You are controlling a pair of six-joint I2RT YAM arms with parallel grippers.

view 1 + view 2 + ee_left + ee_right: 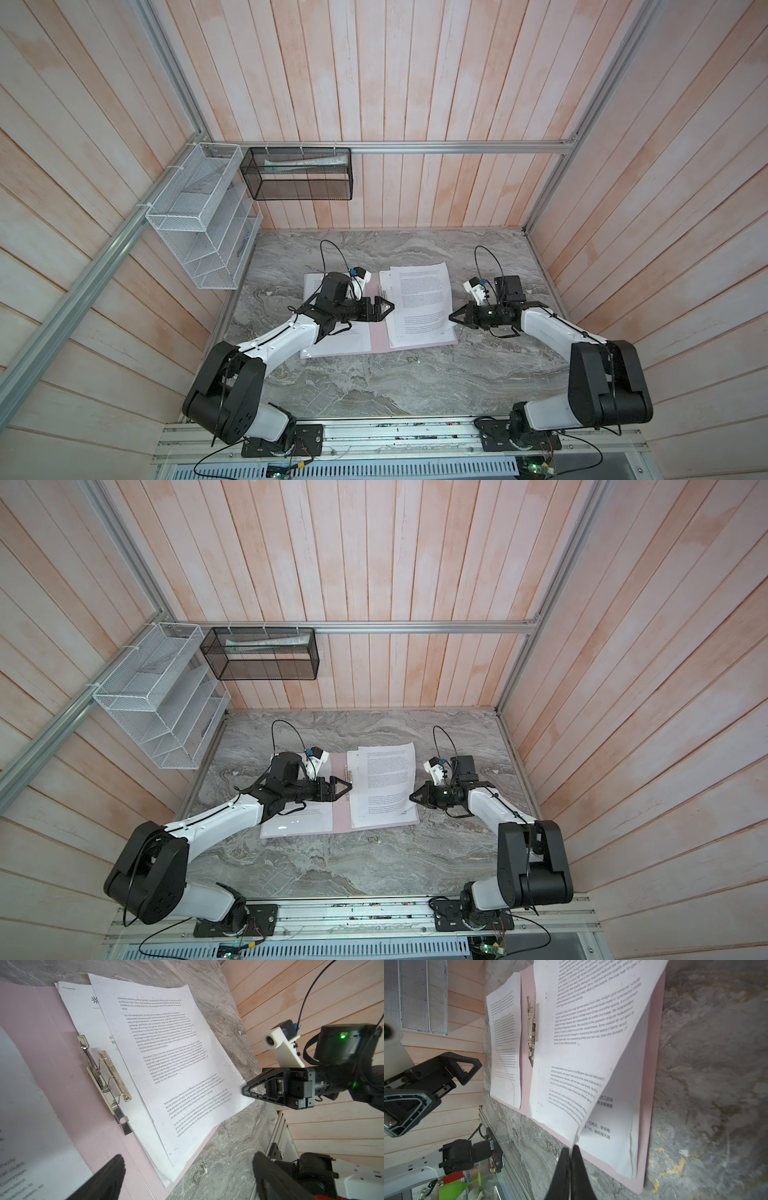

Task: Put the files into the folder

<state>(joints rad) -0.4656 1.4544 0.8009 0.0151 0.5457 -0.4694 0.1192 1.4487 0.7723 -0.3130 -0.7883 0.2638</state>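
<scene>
The pale pink folder (380, 332) (341, 812) lies open on the marble table, its metal clip (106, 1076) (531, 1030) by the spine. A stack of white printed files (422, 299) (384, 779) (166, 1064) rests askew on its right half. One more sheet (349, 343) (504, 1043) lies on the left half. My right gripper (453, 318) (412, 798) (571, 1149) is shut on the top sheet's near right corner, which curls up off the stack. My left gripper (386, 308) (345, 787) (188, 1157) hovers open over the spine, holding nothing.
A white wire rack (203, 216) and a black mesh basket (297, 174) hang on the walls at the back left. Wooden walls close in the table on three sides. A metal rail (374, 434) with both arm bases runs along the front.
</scene>
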